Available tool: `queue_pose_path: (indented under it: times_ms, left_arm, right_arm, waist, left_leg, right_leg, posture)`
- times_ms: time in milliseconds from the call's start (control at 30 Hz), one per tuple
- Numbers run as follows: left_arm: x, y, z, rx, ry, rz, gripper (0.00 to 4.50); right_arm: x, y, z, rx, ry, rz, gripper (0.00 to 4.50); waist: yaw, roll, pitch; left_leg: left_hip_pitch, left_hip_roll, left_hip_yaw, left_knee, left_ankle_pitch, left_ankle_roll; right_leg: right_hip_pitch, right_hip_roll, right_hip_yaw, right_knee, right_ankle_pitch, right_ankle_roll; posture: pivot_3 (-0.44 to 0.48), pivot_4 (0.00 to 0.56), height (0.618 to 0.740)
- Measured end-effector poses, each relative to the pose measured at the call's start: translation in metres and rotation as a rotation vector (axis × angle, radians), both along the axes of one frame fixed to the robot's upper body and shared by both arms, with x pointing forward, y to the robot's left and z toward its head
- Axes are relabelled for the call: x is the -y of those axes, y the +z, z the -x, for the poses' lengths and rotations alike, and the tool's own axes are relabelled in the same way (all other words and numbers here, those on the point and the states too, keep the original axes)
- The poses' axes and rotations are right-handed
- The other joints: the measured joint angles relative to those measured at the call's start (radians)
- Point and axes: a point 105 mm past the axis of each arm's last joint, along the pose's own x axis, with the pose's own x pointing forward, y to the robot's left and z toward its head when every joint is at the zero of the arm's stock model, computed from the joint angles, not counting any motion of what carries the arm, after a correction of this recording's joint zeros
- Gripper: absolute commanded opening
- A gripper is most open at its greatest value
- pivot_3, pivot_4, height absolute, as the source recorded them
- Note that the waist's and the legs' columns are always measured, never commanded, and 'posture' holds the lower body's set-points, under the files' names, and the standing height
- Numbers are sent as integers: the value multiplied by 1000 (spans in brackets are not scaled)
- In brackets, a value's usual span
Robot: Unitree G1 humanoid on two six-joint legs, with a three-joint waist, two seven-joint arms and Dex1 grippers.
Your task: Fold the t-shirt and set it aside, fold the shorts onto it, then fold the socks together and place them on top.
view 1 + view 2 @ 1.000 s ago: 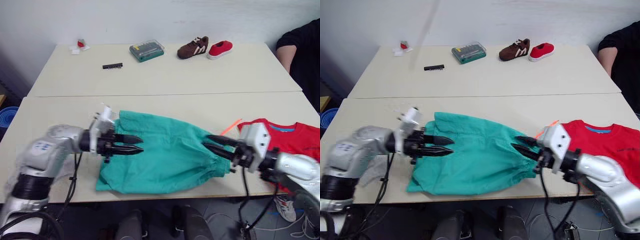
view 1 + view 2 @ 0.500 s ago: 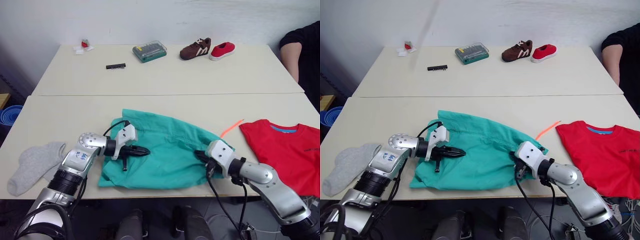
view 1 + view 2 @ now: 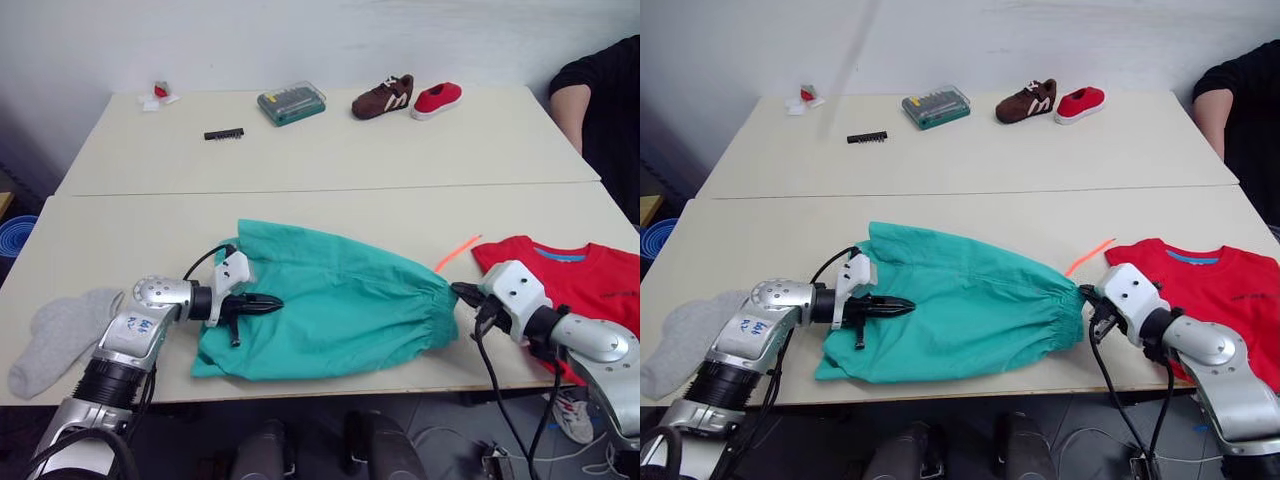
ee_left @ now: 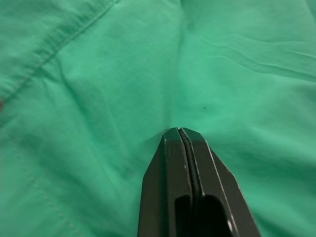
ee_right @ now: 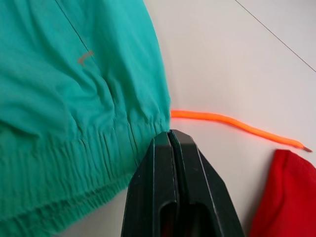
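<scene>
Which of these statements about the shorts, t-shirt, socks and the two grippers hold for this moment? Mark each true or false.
1. The left gripper has its fingers closed on the cloth of the shorts. True.
2. The t-shirt lies on top of the shorts. False: it lies on the table on the robot's right, apart from them.
3. The right gripper is at the gathered waistband edge, fingers closed. True.
4. The socks are stacked on the t-shirt. False: they lie near the table edge on the robot's left.
5. The orange drawstring trails on the table between shorts and t-shirt. True.
</scene>
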Motion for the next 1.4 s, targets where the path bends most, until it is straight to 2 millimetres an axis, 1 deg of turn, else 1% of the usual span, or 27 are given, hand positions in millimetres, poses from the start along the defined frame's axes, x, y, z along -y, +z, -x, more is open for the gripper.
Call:
queue_pose_path:
  times_ms: [33, 100, 133, 167, 200, 233, 300, 367, 467, 500, 567, 633, 700, 733, 833, 900, 967, 1000, 1067, 1133, 1167, 1233, 1267, 1333, 1367, 1400]
  left_arm:
    - [2, 5, 3, -29, -7, 33, 14]
    - [9, 22, 4, -31, -40, 80, 14]
    - [12, 31, 1, -7, -53, 85, 14]
    - [13, 37, -1, 14, -61, 82, 14]
    - [15, 42, -4, 38, -67, 73, 14]
    - [19, 44, -8, 56, -72, 61, 14]
    - [30, 40, -18, 73, -68, 40, 14]
    - [35, 31, -31, 75, -35, 3, 14]
    - [30, 16, -51, 70, 47, -49, 14]
    - [28, 15, -59, 82, 72, -55, 14]
    - [26, 19, -74, 136, 106, -71, 14]
    - [15, 22, -90, 183, 170, -95, 14]
    - [-1, 24, -100, 208, 232, -105, 14]
    - [-9, 25, -102, 216, 254, -105, 14]
    - [-19, 27, -106, 221, 286, -95, 14]
    - [-23, 29, -104, 208, 278, -80, 14]
    - [-27, 34, -100, 179, 269, -33, 14]
    - [-25, 39, -94, 164, 242, 7, 14]
    - [-16, 51, -79, 134, 156, 86, 14]
    - [-6, 67, -57, 103, 30, 130, 14]
    - [-4, 73, -47, 85, -15, 137, 14]
    - [0, 78, -29, 55, -88, 126, 14]
    - [3, 75, -18, 37, -135, 109, 14]
    - [13, 63, -3, -2, -203, 75, 14]
    - [20, 55, 2, -20, -228, 61, 14]
    - [25, 49, 3, -22, -236, 51, 14]
  right_arm:
    - [-12, 9, 1, 14, 35, -48, 0]
    - [-35, 29, 6, 56, 118, -107, 0]
    - [-44, 35, 8, 68, 152, -116, 0]
    - [-51, 36, 11, 70, 177, -114, 0]
    - [-58, 32, 13, 53, 200, -104, 0]
    - [-63, 23, 15, 25, 214, -89, 0]
    - [-71, 3, 17, -28, 228, -55, 0]
    - [-70, -13, 15, -63, 218, -13, 0]
    - [-62, -30, 15, -106, 177, 25, 0]
    - [-60, -35, 16, -115, 168, 34, 0]
    - [-57, -41, 20, -120, 166, 54, 0]
    - [-54, -46, 28, -129, 168, 76, 0]
    - [-48, -46, 36, -132, 160, 84, 0]
    - [-45, -46, 39, -132, 158, 88, 0]
    - [-37, -45, 45, -131, 141, 96, 0]
    - [-34, -40, 48, -113, 126, 85, 0]
    - [-33, -28, 47, -68, 102, 50, 0]
    - [-34, -19, 48, -45, 93, 17, 0]
    - [-37, -4, 52, -18, 90, -41, 0]
    - [-40, 10, 61, -13, 100, -84, 0]
    - [-40, 14, 66, -22, 103, -95, 0]
    - [-38, 10, 75, -74, 109, -88, 0]
    - [-36, 4, 80, -115, 111, -73, 0]
    - [-32, -9, 86, -186, 111, -51, 0]
    - [-32, -13, 87, -205, 110, -44, 0]
    - [-31, -17, 86, -216, 107, -36, 0]
  waist:
    - [1, 0, 1]
    - [4, 0, 1]
    - [8, -1, 1]
    - [12, -1, 1]
    - [16, -1, 1]
    - [19, -1, 1]
    - [23, -1, 1]
    - [23, -1, 1]
    - [23, -1, 1]
    - [22, -1, 1]
    - [24, -1, 1]
    - [25, -1, 1]
    - [22, -1, 1]
    - [19, -2, 1]
    - [19, -2, 0]
    - [19, -2, 1]
    - [16, -2, 1]
    - [14, -2, 1]
    - [10, -2, 1]
    - [7, -2, 1]
    - [7, -2, 1]
    - [7, -2, 1]
    - [7, -2, 1]
    - [9, -2, 1]
    - [9, -2, 1]
    - [10, -2, 1]
  left_leg:
    - [-1, 0, 0, 0, 0, 0]
    - [-1, 0, -1, 0, 1, 0]
    - [-2, 0, -2, 0, 1, 0]
    - [-2, -1, -2, 0, 0, 0]
    - [-1, -1, -2, 0, -2, -3]
    - [-2, -1, -2, 0, -3, -4]
    - [-3, -3, -1, 0, -2, 0]
    - [-5, -3, 0, 1, -1, 4]
    - [-7, -4, 0, 1, -1, 6]
    - [-7, -4, 0, 1, -1, 6]
    - [-7, -4, -1, 2, -1, 6]
    - [-7, -4, -2, 2, -1, 6]
    - [-5, -3, -2, 2, -3, 10]
    - [-4, -3, -2, 1, -3, 10]
    - [-3, -3, -2, 1, -3, 10]
    - [-4, -3, -2, 1, -2, 6]
    - [-6, -3, -2, 1, -1, 6]
    - [-7, -3, -2, 1, -1, 5]
    - [-8, -3, -3, 1, -1, 5]
    - [-9, -3, -4, 2, -1, 5]
    - [-8, -3, -5, 2, -1, 4]
    - [-8, -3, -5, 2, -1, 5]
    - [-8, -4, -5, 2, -1, 5]
    - [-7, -4, -5, 2, -1, 5]
    - [-7, -4, -5, 2, -3, 5]
    - [-7, -4, -5, 2, -5, 6]
  right_leg:
    - [-1, 0, 0, 1, 0, 0]
    - [-1, 0, 0, 1, 0, 0]
    - [0, 0, -1, 0, 0, 0]
    - [0, 0, -1, -1, 0, 0]
    - [1, 0, -1, -2, 0, 0]
    - [1, 0, -1, -4, 1, 1]
    - [1, -1, -1, -5, 1, 3]
    - [0, -1, -1, -7, 2, 4]
    - [-2, -1, -1, -7, 3, 4]
    - [-2, -1, -2, -7, 3, 4]
    - [-1, -1, -3, -7, 3, 4]
    - [-1, -1, -4, -7, 3, 4]
    - [1, -1, -3, -7, 3, 4]
    - [1, -1, -3, -7, 3, 4]
    - [2, -1, -3, -7, 3, 4]
    - [1, -1, -3, -7, 3, 4]
    - [0, -1, -3, -7, 3, 4]
    - [-1, -1, -3, -7, 3, 4]
    - [-1, -1, -4, -7, 3, 4]
    - [-1, -1, -5, -7, 3, 4]
    - [-1, -1, -6, -7, 2, 4]
    - [0, -1, -6, -8, 2, 4]
    - [1, -1, -6, -8, 2, 4]
    - [2, -1, -5, -8, 2, 4]
    - [2, -1, -5, -9, 2, 4]
    - [2, -2, -5, -9, 2, 4]
  posture:
    - [0, 150, 740]
    - [0, 150, 740]
    - [0, 150, 740]
    - [0, 150, 740]
    - [0, 150, 740]
    - [0, 150, 740]
    - [0, 150, 740]
    - [0, 150, 740]
    - [0, 150, 740]
    - [0, 150, 740]
    - [0, 150, 740]
    - [0, 150, 740]
    - [0, 150, 740]
    - [0, 150, 740]
    - [0, 150, 740]
    - [0, 150, 740]
    - [0, 150, 740]
    - [0, 150, 740]
    - [0, 150, 740]
    - [0, 150, 740]
    - [0, 150, 740]
    - [0, 150, 740]
    - [0, 150, 740]
    - [0, 150, 740]
    - [0, 150, 740]
    - [0, 150, 740]
